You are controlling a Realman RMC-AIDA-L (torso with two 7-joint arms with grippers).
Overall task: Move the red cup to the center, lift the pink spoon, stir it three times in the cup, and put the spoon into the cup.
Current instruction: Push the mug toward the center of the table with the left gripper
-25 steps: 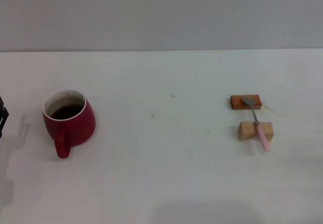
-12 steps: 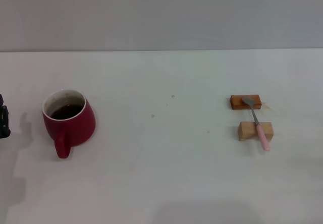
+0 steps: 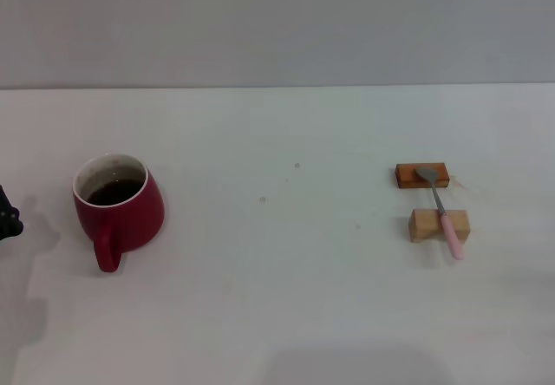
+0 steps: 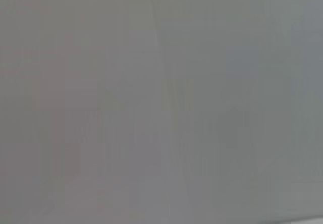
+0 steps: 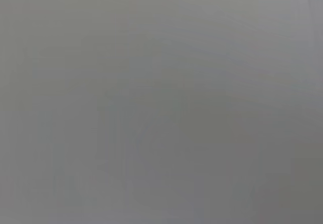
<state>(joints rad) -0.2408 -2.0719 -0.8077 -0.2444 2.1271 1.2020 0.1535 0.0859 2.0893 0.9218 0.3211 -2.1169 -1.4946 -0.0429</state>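
You're at the first step: the cup (image 3: 118,209) sits at the table's left, unmoved. The left gripper (image 3: 8,218) shows beside it; its grip I can't tell. Next, push the cup to the right. The spoon (image 3: 442,213) rests on blocks (image 3: 431,225), right.

white table (image 3: 286,298) fills the view, plain grey wall (image 3: 277,21) along 12 o'clock, soft even light

The white bench (image 3: 286,298) carries a red cup (image 3: 119,209) at left and 2 wooden blocks, one reddish (image 3: 421,175), one pale (image 3: 439,225), at right.
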